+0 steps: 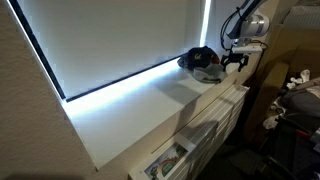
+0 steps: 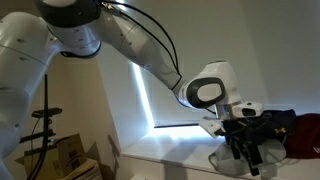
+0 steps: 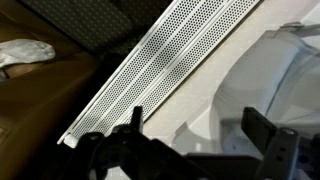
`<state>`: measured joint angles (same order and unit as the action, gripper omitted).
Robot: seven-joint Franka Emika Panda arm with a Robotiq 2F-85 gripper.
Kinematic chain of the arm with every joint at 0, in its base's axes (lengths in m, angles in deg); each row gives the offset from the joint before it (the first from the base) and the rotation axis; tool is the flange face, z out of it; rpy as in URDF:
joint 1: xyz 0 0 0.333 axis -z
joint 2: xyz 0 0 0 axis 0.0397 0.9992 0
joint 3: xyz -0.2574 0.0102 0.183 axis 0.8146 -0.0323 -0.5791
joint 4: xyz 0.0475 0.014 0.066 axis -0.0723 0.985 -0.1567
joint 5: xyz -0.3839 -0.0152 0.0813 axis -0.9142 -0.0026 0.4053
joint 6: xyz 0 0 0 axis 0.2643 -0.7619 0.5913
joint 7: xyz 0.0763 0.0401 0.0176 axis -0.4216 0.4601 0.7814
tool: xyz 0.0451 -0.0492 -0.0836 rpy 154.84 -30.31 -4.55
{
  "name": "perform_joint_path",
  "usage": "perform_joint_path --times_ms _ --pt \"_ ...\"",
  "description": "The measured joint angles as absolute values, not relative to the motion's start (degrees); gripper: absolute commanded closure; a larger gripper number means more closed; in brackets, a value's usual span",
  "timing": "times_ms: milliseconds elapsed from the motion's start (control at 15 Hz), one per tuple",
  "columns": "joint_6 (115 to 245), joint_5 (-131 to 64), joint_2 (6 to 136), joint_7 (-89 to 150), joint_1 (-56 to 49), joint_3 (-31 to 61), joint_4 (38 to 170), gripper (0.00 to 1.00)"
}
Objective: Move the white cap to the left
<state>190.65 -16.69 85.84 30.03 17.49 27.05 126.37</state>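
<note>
Dark claw [image 3: 200, 135], cropped below, partly hides the blurred white cap [image 3: 288, 72].

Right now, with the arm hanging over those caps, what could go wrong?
1. The open jaws hang just above the white cap, and a dark cap lies right beside it, so they might snag the wrong one.
2. The caps sit near the edge of the white top; a sloppy slide could probably drop the soft cap off.

Room's dim, daylight just leaks in a glaring strip around the blind [image 1: 120, 45], and my gripper [image 3: 195, 118] is a blurry black silhouette.
</note>
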Motion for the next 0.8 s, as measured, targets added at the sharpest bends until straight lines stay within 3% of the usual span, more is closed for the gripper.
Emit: perform_joint_path --times_ms 800 --pt "196.08 -16.37 86.54 19.87 14.38 25.24 120.94 0.00"
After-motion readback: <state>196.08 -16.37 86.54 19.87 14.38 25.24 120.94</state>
